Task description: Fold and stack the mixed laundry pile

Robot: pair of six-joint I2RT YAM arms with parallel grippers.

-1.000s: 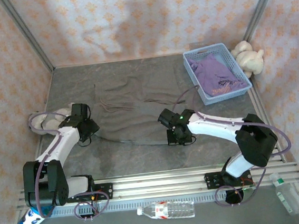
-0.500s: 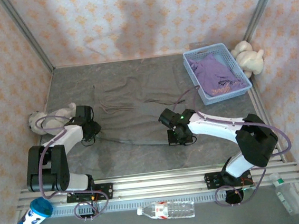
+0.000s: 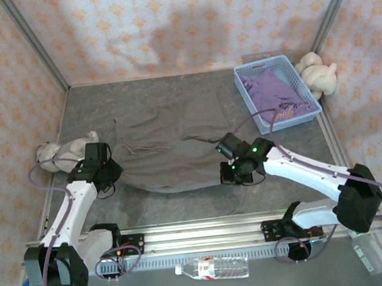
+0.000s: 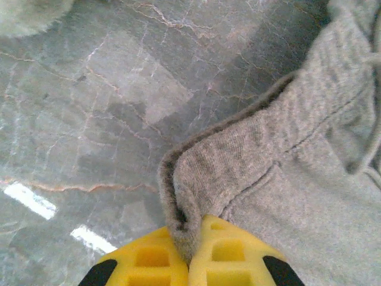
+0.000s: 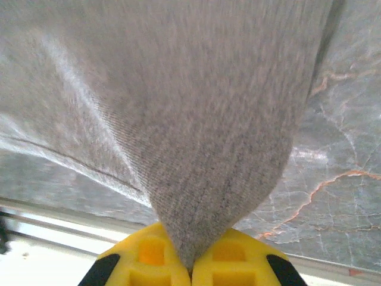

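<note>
At the far left of the counter (image 3: 183,204), a pale plush toy (image 3: 60,152) lies against the wall, just beside the left arm. The left claw (image 3: 106,173) is down at the left near corner of the grey-olive garment (image 3: 171,145). In the left wrist view its yellow fingers (image 4: 149,262) are clenched on a thick ribbed hem of that garment (image 4: 286,167), with the fabric pinched into a fold right at the left claw (image 4: 189,250) and bare marbled counter (image 4: 89,119) to the left of it. The garment is spread flat across the middle of the counter, its near edge curving between the two claws and a pair of thin cords lying on its upper left part. At the right near corner, the right claw (image 3: 231,173) is likewise clamped on the cloth. In the right wrist view the right claw (image 5: 190,262) grips a gathered point of the garment (image 5: 178,119), which fans out wide from the yellow fingers (image 5: 238,262). Further right, at the back corner, a light blue mesh basket (image 3: 247,97) holds the lavender T-shirt (image 3: 278,97), crumpled inside it and well apart from the grey-olive garment. A second plush toy (image 3: 318,73) sits just beside the basket's right side, against the wall.
</note>
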